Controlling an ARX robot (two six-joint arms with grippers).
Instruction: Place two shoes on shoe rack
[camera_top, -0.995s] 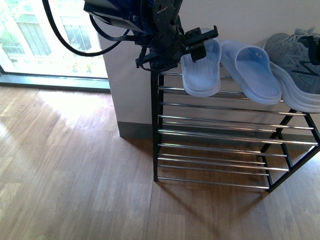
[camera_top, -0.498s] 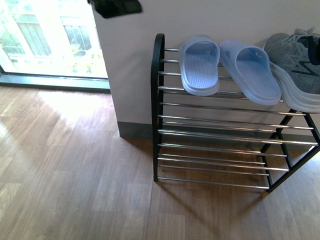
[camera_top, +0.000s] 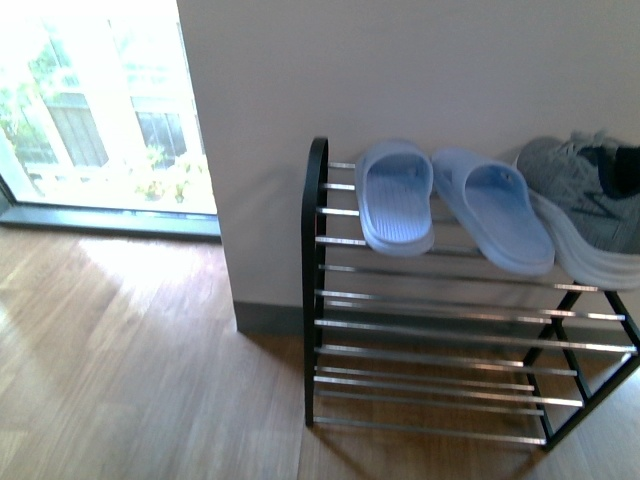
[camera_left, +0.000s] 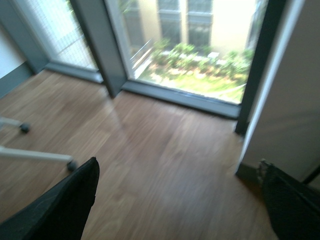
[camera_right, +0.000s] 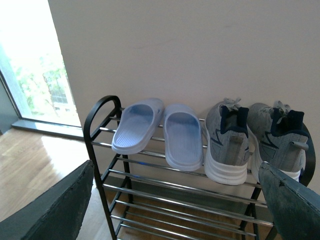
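Right wrist view takes in the whole shoe rack (camera_right: 102, 112), a black frame with silver rods standing against the pale wall (camera_right: 200, 45), so shoes set on it lean back toward that wall. On its top tier, from the window side, lie two pale blue sandals (camera_right: 136, 124), then the two grey sneakers (camera_right: 227, 142), side by side, heels outward and white soles resting across the rods. Both shoes look settled, so the task appears done.

The right gripper (camera_right: 175, 200) shows only as two dark fingers at the frame's edges, spread wide with nothing between them, well back from the rack. The left gripper (camera_left: 180, 200) is likewise spread wide and empty, pointing at bare wooden floor (camera_left: 160, 150) by the window (camera_left: 190, 45), away from the rack.
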